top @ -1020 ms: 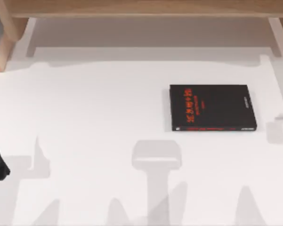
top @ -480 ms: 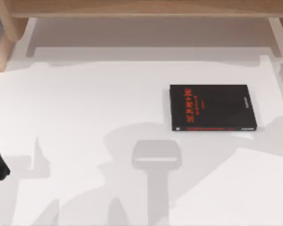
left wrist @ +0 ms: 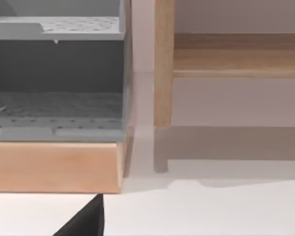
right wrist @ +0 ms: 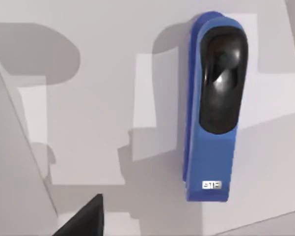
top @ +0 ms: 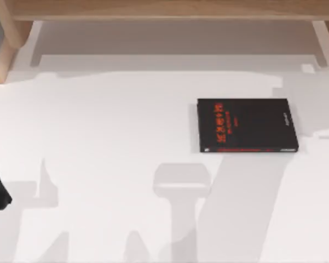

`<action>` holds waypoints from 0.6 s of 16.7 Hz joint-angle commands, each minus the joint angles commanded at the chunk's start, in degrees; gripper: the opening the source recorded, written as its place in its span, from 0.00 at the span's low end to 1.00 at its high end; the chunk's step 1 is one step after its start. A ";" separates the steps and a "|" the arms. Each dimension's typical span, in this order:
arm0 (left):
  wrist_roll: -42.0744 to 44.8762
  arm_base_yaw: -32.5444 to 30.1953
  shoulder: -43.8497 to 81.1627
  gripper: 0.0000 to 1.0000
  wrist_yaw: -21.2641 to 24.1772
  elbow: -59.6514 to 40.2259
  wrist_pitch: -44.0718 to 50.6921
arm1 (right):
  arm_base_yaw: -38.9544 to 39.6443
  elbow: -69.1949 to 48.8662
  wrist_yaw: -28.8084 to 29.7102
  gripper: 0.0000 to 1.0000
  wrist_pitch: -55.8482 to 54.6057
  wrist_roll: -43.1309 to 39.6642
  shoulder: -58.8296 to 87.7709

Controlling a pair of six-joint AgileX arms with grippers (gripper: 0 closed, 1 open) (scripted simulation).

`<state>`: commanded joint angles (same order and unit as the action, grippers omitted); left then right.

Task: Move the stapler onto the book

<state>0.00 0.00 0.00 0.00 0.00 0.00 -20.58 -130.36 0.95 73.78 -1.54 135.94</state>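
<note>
The thin black rectangular book [top: 247, 125] with red lettering lies flat right of centre on the white table [top: 98, 137], open surface on all sides. The right wrist view shows the bright blue stapler [right wrist: 212, 108] lying on the table below that camera.

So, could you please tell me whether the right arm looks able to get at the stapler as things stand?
Probably yes. In the right wrist view the stapler lies flat on the white table, directly below the camera, with nothing lying against it or over it, so a downward approach looks free.
</note>
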 joint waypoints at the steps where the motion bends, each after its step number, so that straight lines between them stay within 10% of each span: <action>1: 0.00 0.00 0.00 1.00 0.00 0.00 0.00 | -0.29 -3.64 -0.06 1.00 1.85 0.01 3.50; 10: 0.00 0.00 0.00 1.00 0.00 0.00 0.00 | -0.09 -15.13 -0.72 1.00 6.81 0.52 13.21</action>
<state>0.00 0.00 0.00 0.00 0.00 0.00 -20.67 -145.48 0.22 80.59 -1.03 149.15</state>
